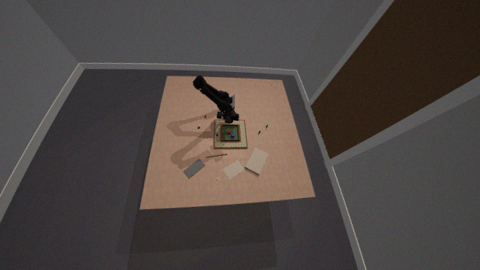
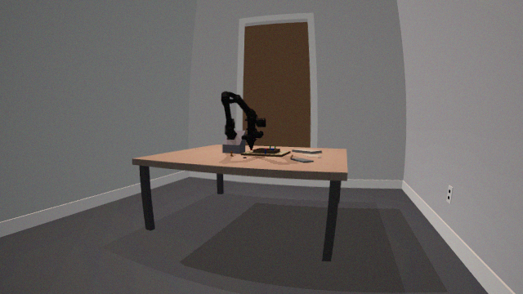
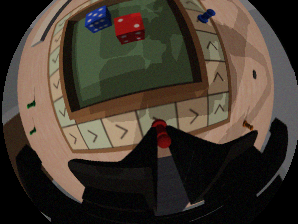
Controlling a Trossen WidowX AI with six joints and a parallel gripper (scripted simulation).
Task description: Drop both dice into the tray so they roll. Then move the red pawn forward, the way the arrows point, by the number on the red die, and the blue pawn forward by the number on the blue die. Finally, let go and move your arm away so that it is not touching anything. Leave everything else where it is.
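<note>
Tool (image 3: 160,137) pinching the red pawn (image 3: 160,133) over the board's near edge.

Nearest the tool, the red pawn hangs above the arrow squares on the near side of the tray (image 3: 73,96); I judge the pawn-moving step is in hand, and the next move calls for lowering it onto the square the red die's count gives, then letting go. Inside the tray lie two dice: one red die (image 3: 129,28) and, just beside it, one blue die (image 3: 97,18). Beside the tray's right side stands one blue pawn (image 3: 208,15), not yet moved. All rests on the table (image 1: 232,187).
</note>
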